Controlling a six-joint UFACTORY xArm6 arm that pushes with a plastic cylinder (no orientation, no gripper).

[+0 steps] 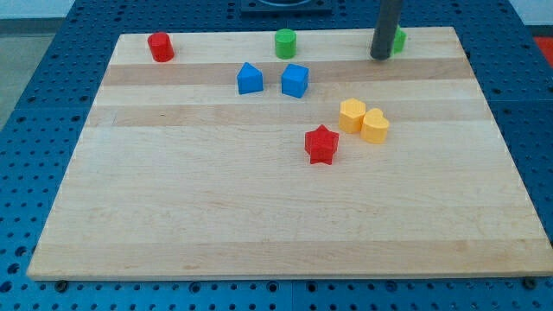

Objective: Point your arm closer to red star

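The red star (321, 144) lies near the middle of the wooden board (259, 233), just left and below the two yellow blocks. My tip (379, 56) rests near the board's top edge at the view's upper right, well above and to the right of the red star. It stands right beside a green block (398, 40) that the rod partly hides. The tip touches no other block.
A red cylinder (160, 47) stands at the top left and a green cylinder (285, 42) at the top middle. Two blue blocks (250, 79) (295, 80) lie below them. A yellow hexagon (352, 114) and a yellow heart (375, 126) touch each other right of the star.
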